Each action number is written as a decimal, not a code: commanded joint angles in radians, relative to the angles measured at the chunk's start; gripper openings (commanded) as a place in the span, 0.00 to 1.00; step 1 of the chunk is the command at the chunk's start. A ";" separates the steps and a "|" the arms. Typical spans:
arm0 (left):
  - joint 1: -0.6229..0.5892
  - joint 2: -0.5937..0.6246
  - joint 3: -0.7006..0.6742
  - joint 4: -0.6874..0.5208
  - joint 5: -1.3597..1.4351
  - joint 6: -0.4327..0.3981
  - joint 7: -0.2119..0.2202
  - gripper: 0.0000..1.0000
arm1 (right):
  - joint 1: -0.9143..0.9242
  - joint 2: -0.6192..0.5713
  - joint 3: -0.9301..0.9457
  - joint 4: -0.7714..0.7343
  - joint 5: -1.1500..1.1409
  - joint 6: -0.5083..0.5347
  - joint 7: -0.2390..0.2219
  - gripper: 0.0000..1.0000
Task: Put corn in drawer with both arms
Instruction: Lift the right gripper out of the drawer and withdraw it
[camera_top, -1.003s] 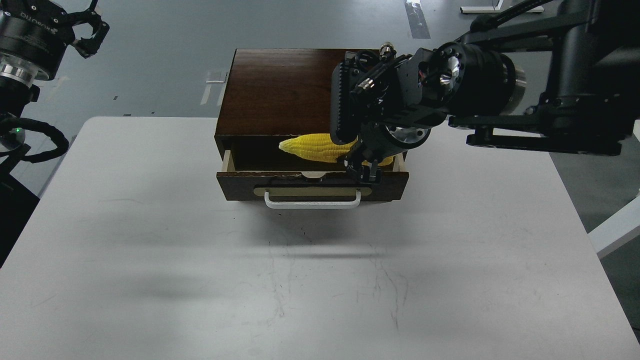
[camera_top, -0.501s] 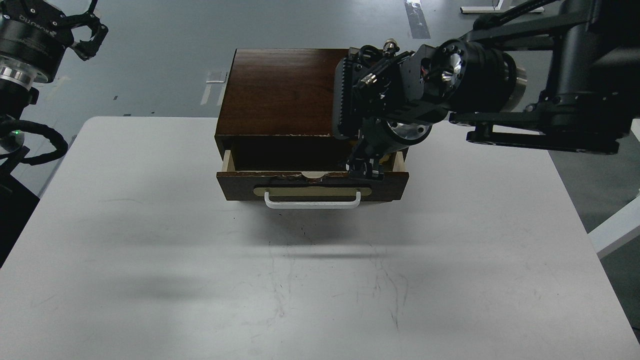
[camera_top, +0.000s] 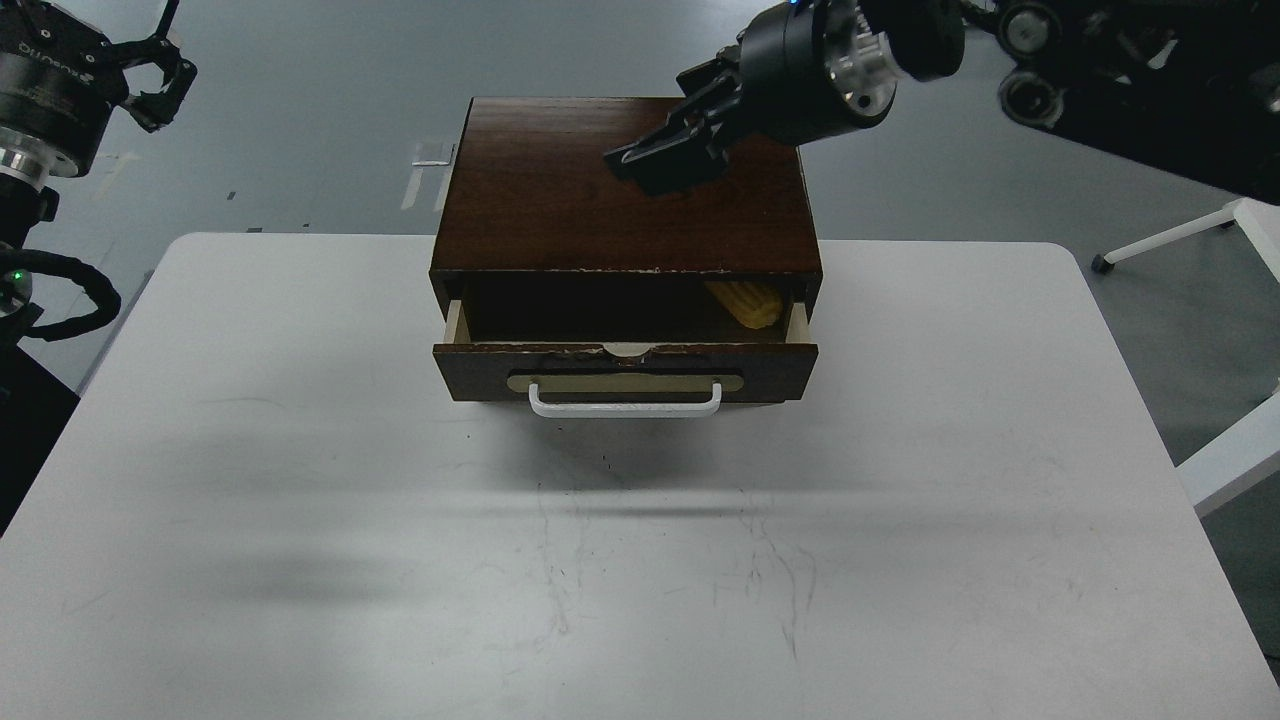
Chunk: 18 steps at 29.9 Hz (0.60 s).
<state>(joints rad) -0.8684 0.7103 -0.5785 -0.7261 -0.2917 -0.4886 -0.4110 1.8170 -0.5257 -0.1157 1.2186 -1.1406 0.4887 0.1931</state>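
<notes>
While the wide white table (camera_top: 300, 450) lay bare in the near ground, scuffed with faint dark scratches, nothing on it blocked the way to the dark brown wooden drawer with its white bar handle and brass-coloured plate (camera_top: 625, 372), which stood partly pulled out. Inside, at the right end, the bright yellow ribbed plastic corn cob (camera_top: 746, 300) lay near the pale right side wall, only its blunt end visible under the cabinet's overhang. The risk, as I judged it, was the cob jamming against the cabinet's front edge when the drawer was pushed in, should it sit too high or tilted. Beyond, above the boxy brown cabinet top (camera_top: 560, 180), the right black claw gripper (camera_top: 660, 165) hung empty, its blurred fingers looking parted. Far left, the left black gripper (camera_top: 155, 65) was raised well away, claws spread, holding nothing.
</notes>
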 joint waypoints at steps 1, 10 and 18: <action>0.022 -0.009 0.002 0.000 -0.001 0.000 0.000 0.98 | -0.070 -0.085 0.036 -0.082 0.272 0.000 0.002 1.00; 0.043 -0.051 0.008 0.031 -0.001 0.000 0.003 0.98 | -0.339 -0.185 0.252 -0.186 0.735 0.000 0.000 1.00; 0.040 -0.083 0.012 0.139 0.006 0.000 0.009 0.98 | -0.513 -0.223 0.369 -0.261 1.173 -0.058 0.005 1.00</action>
<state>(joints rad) -0.8257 0.6298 -0.5676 -0.6080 -0.2868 -0.4886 -0.4035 1.3748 -0.7436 0.2228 1.0027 -0.1533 0.4539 0.1921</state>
